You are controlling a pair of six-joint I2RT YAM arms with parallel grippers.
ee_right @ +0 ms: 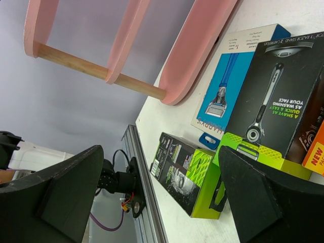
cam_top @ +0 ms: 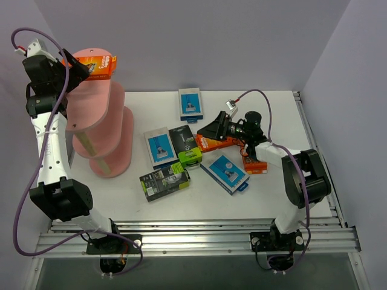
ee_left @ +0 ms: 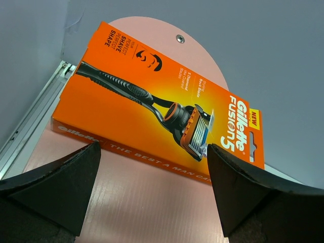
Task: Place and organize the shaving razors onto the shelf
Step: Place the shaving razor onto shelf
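Overhead view: a white table (cam_top: 272, 115) with grey walls behind it and two robot arms rising from the bottom edge.

At the left stood the pink shelf (cam_top: 103, 127), a stack of oval boards on an upright. An orange Gillette Fusion5 pack (cam_top: 97, 63) lay flat on its top board in the upper left of the frame. The left gripper (cam_top: 75, 66) hung just beside that pack. In the left wrist view its two black fingers were spread wide at the bottom corners, with the orange Gillette Fusion5 pack (ee_left: 152, 101) lying on the board beyond them and nothing gripped.

Seven packs lay loose in the middle of the table:
- a far blue pack (cam_top: 190, 104), alone near the back wall
- a left blue pack (cam_top: 158, 146), touching a flat black-and-lime pack (cam_top: 185, 145)
- a black-and-lime box (cam_top: 164, 181) below those two
- a near blue pack (cam_top: 225, 174) at lower centre
- one orange pack (cam_top: 211, 144), partly hidden under the right gripper (cam_top: 214, 130)
- a second orange pack (cam_top: 254, 164) beside the right arm

The right gripper's fingers were also spread wide and held nothing. Its wrist view looked across the flat black-and-lime pack (ee_right: 273, 91) and the black-and-lime box (ee_right: 185, 169) toward the pink shelf (ee_right: 197, 50).
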